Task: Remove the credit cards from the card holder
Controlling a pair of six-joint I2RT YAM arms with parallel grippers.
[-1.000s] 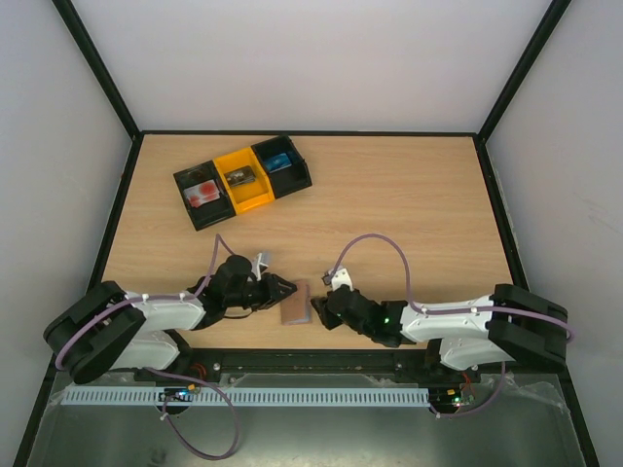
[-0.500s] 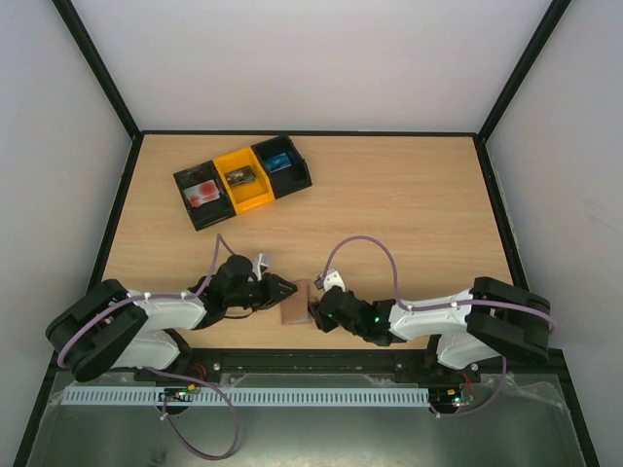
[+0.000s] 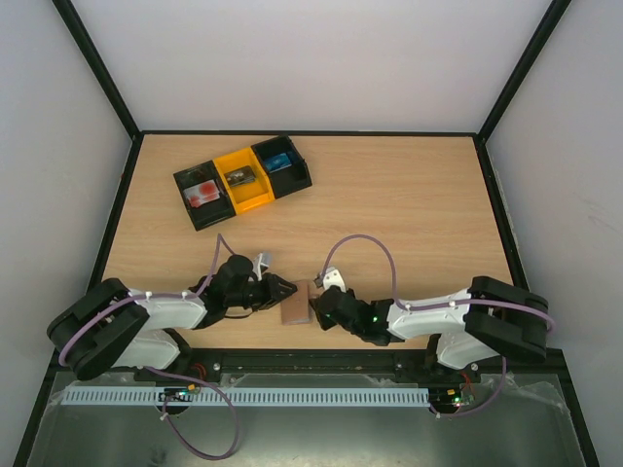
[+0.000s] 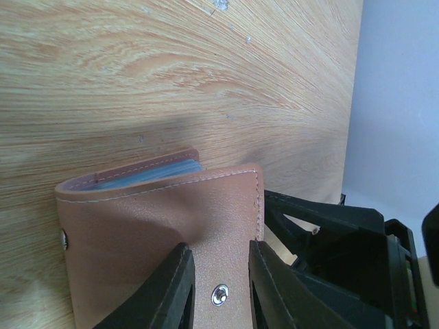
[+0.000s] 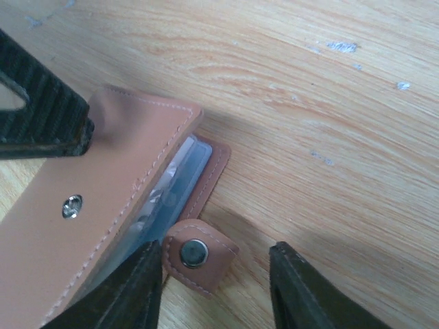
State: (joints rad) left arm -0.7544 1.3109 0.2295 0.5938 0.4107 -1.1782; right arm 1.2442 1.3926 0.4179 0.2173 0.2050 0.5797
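Top view: the small brown leather-like folding card holder (image 3: pixel 295 309) lies near the front edge of the light wooden table (image 3: pixel 409 204), between the left gripper (image 3: pixel 283 291) and the right gripper (image 3: pixel 313 309). A row of black and yellow plastic bins (image 3: pixel 243 180) sits well apart.

Left wrist: narrow jaws rest on the cover either side of a metal snap stud (image 4: pixel 219 295); whether they pinch it cannot be told.

Right wrist: jaws stand apart, gripping nothing, with the round snap tab (image 5: pixel 199 253) between them and bluish inner sleeves (image 5: pixel 171 181) showing under the cover
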